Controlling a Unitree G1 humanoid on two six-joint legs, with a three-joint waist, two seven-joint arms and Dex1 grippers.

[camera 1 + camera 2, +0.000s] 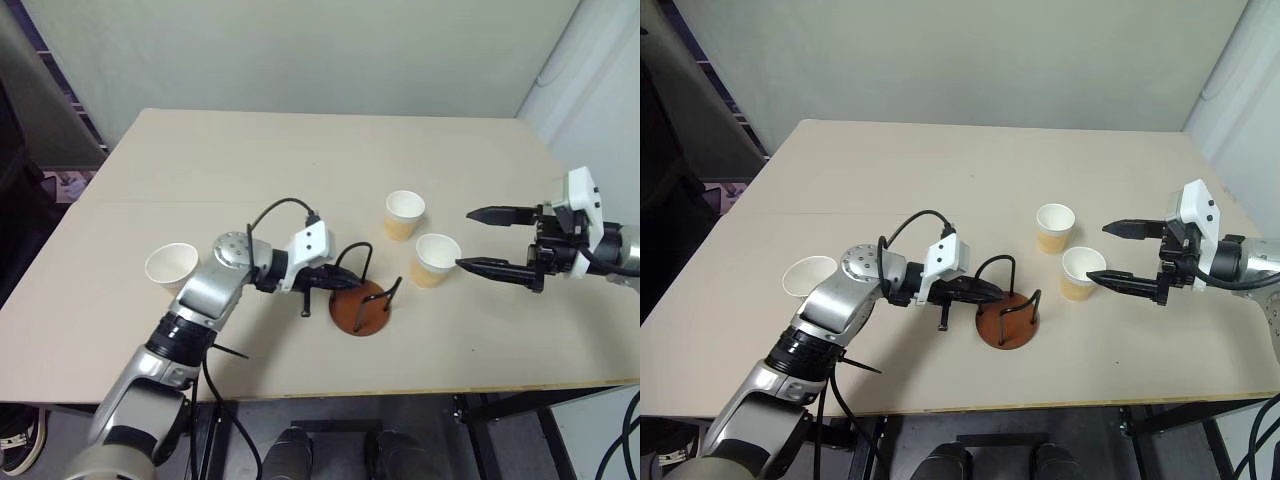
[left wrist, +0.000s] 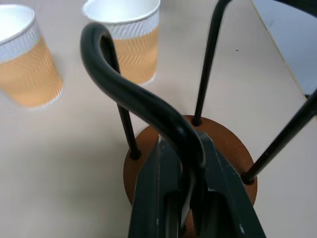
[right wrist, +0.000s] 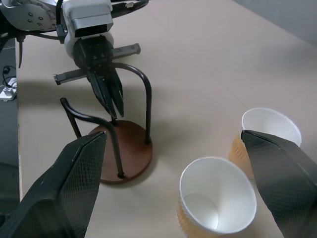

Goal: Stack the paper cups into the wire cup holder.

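Clamping a wire cup holder loop, left gripper, right gripper spread beside two paper cups.

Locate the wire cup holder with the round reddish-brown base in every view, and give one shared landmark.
Left eye view: the wire cup holder sits low, just right of centre.
Right eye view: low centre.
Left wrist view: directly ahead, the shut left gripper clamping one wire loop.
Right wrist view: left of centre.
Landmark: the two tan-orange paper cups standing beside it.
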